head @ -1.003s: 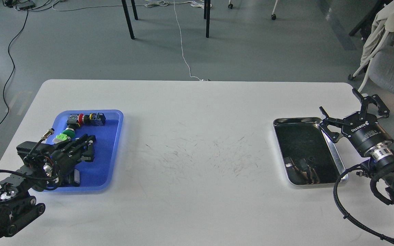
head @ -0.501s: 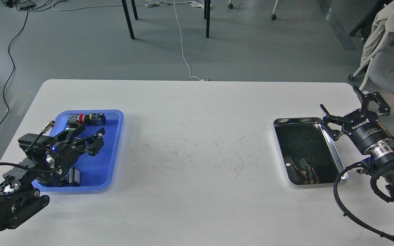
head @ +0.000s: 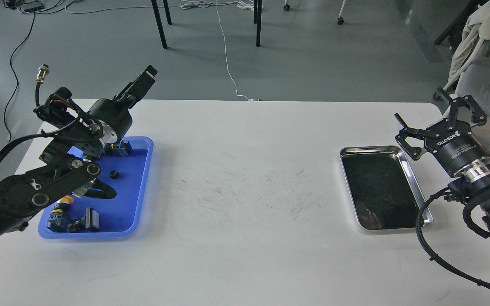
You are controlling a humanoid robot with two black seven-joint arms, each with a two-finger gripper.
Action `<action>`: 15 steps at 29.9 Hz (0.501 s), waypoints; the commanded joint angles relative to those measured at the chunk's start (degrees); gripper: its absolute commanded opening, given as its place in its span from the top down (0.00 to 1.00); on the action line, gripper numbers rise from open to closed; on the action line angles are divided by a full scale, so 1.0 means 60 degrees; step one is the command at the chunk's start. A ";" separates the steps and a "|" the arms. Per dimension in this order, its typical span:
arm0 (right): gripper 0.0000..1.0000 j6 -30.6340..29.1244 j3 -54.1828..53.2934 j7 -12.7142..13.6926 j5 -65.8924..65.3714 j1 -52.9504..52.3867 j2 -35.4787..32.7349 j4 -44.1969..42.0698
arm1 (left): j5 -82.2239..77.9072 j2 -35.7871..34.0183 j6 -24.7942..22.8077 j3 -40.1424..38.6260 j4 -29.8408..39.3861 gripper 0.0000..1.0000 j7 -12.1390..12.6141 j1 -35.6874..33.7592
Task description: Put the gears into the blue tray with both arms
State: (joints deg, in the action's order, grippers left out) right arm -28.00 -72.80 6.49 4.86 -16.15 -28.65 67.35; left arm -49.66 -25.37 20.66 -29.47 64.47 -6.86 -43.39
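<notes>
Bright blue tray (head: 143, 187) on a white counter (head: 245, 255) covered in thin dark scuff marks. Tiny black gear (head: 112, 174) in it, plus a yellow-capped switch (head: 60, 208). Other tray (head: 415, 187) is shiny steel, dark reflective bottom. Both arms black with silver rings.

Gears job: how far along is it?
One gear lies in the blue tray. Nothing is in hand: the right pincer is open and empty, and the left pincer is raised off the tray. One small dark speck, maybe a gear, remains in the steel tray.
</notes>
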 commanded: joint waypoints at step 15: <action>0.03 0.0389 0.5845 0.0325 -0.9067 -0.3326 -0.4113 0.4667 | 0.4204 0.1447 -0.5356 -0.3409 -0.4167 0.02 -0.0117 0.0141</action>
State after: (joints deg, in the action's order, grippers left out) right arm -25.37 -45.14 8.45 -43.72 -32.51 -47.54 92.30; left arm -27.87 -15.61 -4.28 -49.72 43.14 -6.77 -42.53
